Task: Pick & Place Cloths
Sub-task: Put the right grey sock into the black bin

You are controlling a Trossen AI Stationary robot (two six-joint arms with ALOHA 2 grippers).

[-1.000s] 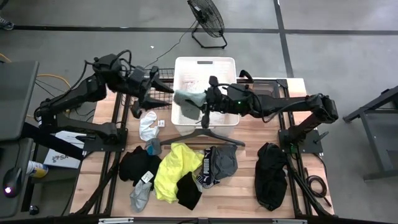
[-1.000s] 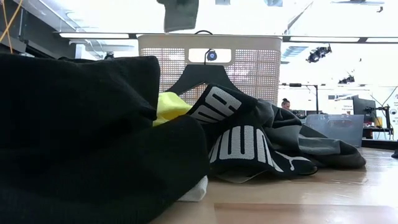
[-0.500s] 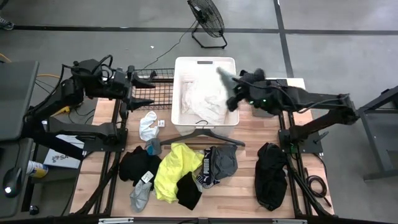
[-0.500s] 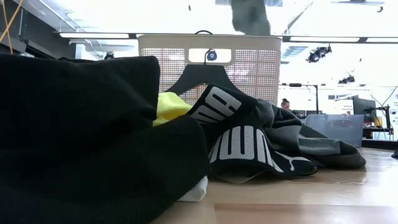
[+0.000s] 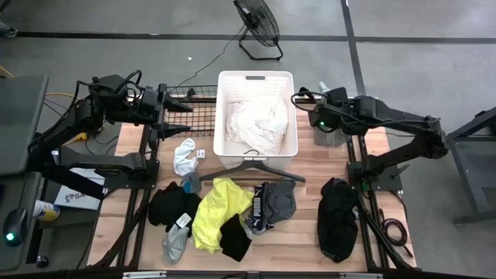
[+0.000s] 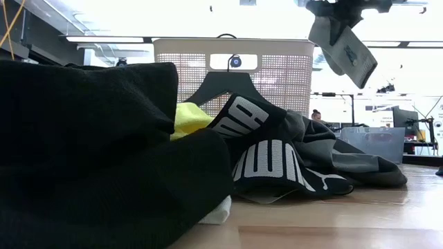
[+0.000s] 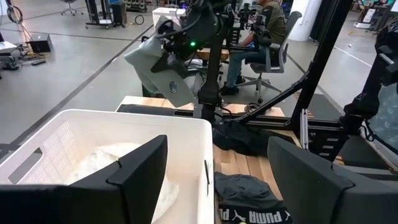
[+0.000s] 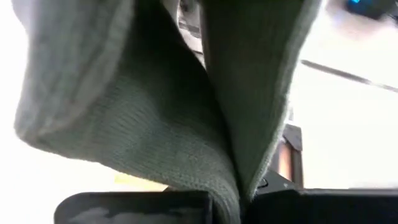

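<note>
One grey-green sock (image 6: 344,47) hung from the right end effector (image 5: 319,122), whose fingers were clamped on it, long axis hanging downward. In the high view this end effector sat right of centre in the upper frame, just right of the white slatted basket (image 5: 224,152). Judgement: the release point lies directly below, at the counter's (image 5: 325,166) upper right corner, and the right arm is nearer. The white lacy garment (image 5: 256,128) lay inside the basket. The left end effector (image 5: 177,108) waited at upper left, fingers spread wide and empty.
</note>
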